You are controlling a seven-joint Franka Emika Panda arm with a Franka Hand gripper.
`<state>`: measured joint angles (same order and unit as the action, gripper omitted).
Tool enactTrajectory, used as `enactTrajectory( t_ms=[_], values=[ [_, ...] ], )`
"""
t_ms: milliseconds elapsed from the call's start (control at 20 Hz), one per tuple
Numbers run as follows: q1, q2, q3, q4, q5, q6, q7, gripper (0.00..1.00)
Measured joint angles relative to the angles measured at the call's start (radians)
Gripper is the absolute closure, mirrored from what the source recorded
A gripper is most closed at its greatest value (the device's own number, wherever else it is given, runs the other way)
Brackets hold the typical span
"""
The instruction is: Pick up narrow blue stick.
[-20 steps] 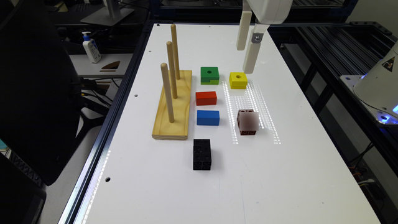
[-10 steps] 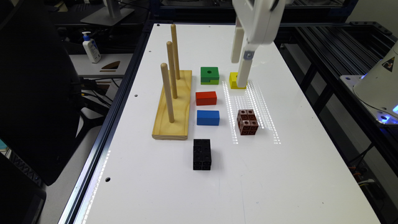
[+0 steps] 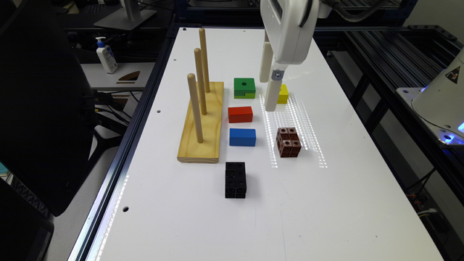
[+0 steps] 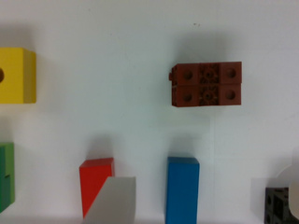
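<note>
The narrow blue stick lies flat on the white table, just nearer the camera than a same-sized red block. My gripper hangs above the table between the red block and a yellow block, to the exterior view's right of the blue stick and well above it. In the wrist view the blue stick lies between a pale finger, which overlaps the red block, and a second pale edge at the frame's border. The fingers stand wide apart with nothing held.
A wooden base with three upright pegs stands at the exterior view's left of the blocks. A green block with a hole lies behind the red one. A brown studded cube and a black studded block sit nearby.
The gripper has travelled from behind the yellow block toward the exterior view's left and nearer the camera, now reaching in front of the yellow block. The blocks have not moved.
</note>
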<state>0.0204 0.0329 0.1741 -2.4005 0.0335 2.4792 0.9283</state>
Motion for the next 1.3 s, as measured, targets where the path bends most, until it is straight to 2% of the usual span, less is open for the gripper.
enactTrajectory(
  t_ms=[200,450,700,1000,1300],
  values=[
    [0.000,0.029,0.000,0.001,-0.0001,0.015,0.000,0.00],
    [0.000,0.084,0.000,0.002,-0.0007,0.065,0.000,0.00],
    [-0.001,0.110,0.000,0.006,-0.0008,0.077,0.000,0.00],
    [-0.002,0.187,0.000,0.009,-0.0030,0.152,0.000,0.00],
    [-0.004,0.194,-0.001,0.021,-0.0030,0.159,0.000,0.00]
  ],
)
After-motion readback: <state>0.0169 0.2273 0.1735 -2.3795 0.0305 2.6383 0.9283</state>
